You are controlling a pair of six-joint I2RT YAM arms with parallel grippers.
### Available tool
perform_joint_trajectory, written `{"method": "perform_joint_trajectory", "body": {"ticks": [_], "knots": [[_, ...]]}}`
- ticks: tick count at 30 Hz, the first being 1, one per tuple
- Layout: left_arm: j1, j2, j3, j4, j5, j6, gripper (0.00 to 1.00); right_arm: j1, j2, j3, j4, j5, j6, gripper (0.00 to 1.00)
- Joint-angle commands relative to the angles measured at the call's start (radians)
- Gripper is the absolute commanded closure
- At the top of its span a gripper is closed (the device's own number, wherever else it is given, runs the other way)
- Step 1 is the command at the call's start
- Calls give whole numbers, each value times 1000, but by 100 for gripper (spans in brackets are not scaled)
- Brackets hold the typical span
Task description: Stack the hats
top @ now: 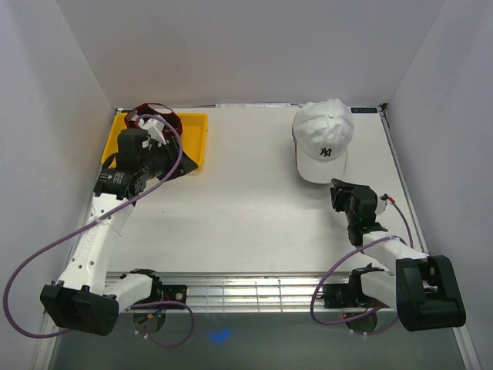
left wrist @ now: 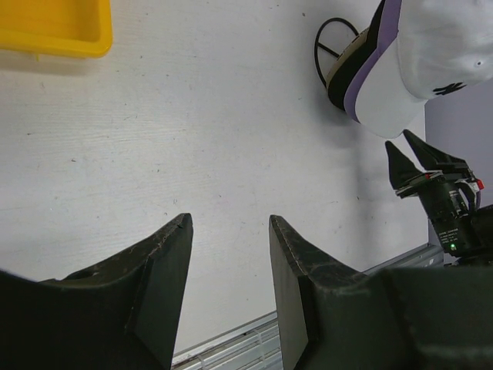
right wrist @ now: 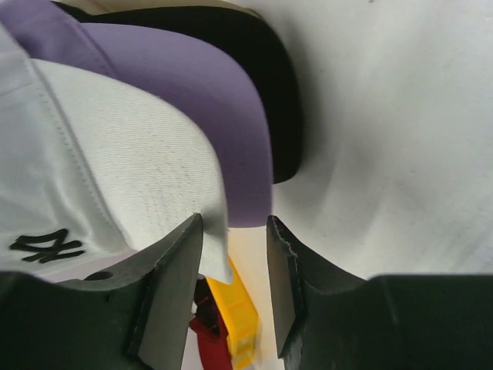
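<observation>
On the white counter (top: 254, 216) the caps sit in one pile at about 1 o'clock. The white cap (top: 323, 135) is on top, its black logo facing up and its brim pointing toward 6 o'clock. Under it the right wrist view shows a lavender brim (right wrist: 192, 100), and a black cap (right wrist: 266, 85) below that. The left wrist view shows a tan cap (left wrist: 341, 68) at the bottom of the pile.

The dark red cap (top: 154, 119) is well apart from the pile. It lies in the yellow tray (top: 196, 127) at 11 o'clock and is partly hidden by the left arm (top: 100, 231).

The left claw (left wrist: 229, 220) is spread with nothing between its fingers, and it is held over bare counter just beside the tray.

The right claw (right wrist: 235, 223) sits at the tip of the white brim, at 6 o'clock from the pile. Its fingers stand apart. The brim's edge reaches into the gap against one finger while the other finger is clear of it, so nothing is pinched.
</observation>
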Motion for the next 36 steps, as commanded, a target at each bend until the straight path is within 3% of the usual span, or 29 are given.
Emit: {"method": "perform_joint_trajectory", "body": {"ticks": [1,6,13,24,29,32,36], "knots": [[-5,-5,-5,18,10,1,45,-4,5,-5,-52,-10,-59,54],[-3,-8,-6,24,13,-3,45,-6,-15,11,-80,-16,-68,51],[-5,11,12,40,42,-15,45,-44,-63,129,-298,-38,-189,42],[-15,99,86,142,154,-71,43,-185,-140,261,-443,-229,-451,33],[-75,190,144,225,158,-106,41,-202,-80,513,-587,-294,-649,29],[-144,309,211,325,125,-158,41,-202,-31,745,-666,-263,-739,25],[-193,456,317,466,88,-192,41,-213,73,924,-695,-271,-820,21]]}}
